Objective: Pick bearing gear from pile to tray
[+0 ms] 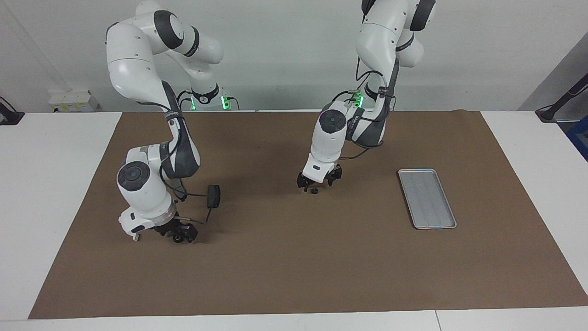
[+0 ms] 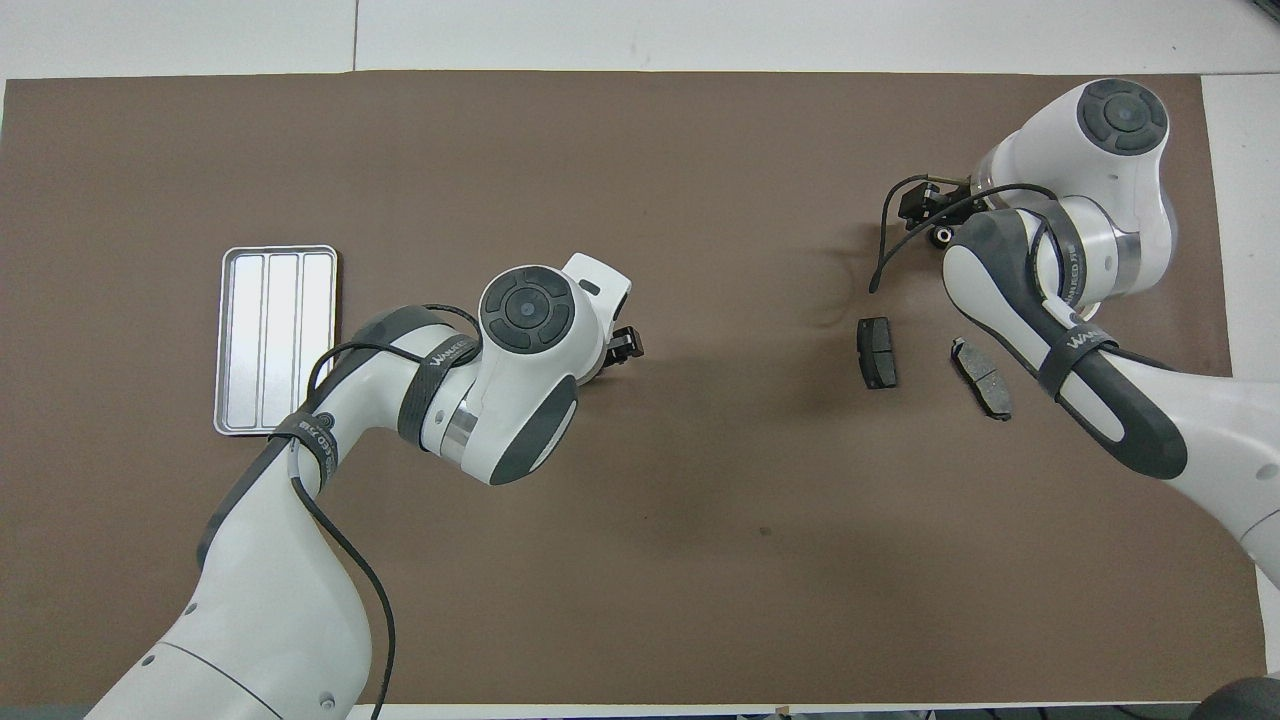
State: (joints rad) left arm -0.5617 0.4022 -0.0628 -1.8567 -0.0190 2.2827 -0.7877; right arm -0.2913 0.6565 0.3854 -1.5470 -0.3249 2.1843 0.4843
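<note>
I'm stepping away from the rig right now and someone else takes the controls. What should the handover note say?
Left gripper: open, down at the mat around a small black round piece mid-table, not yet closed on it.
Right gripper: open, low at the mat around the other black round piece, at the right arm's end of the table.
White half-ring bracket: mostly hidden by the right wrist.
Two brake pads: flat on the mat, nearer to the robots than the right gripper.
Tray: at the left arm's end, nothing in it.
Done: nothing delivered.
Left: close, lift, carry both pieces to the tray.
</note>
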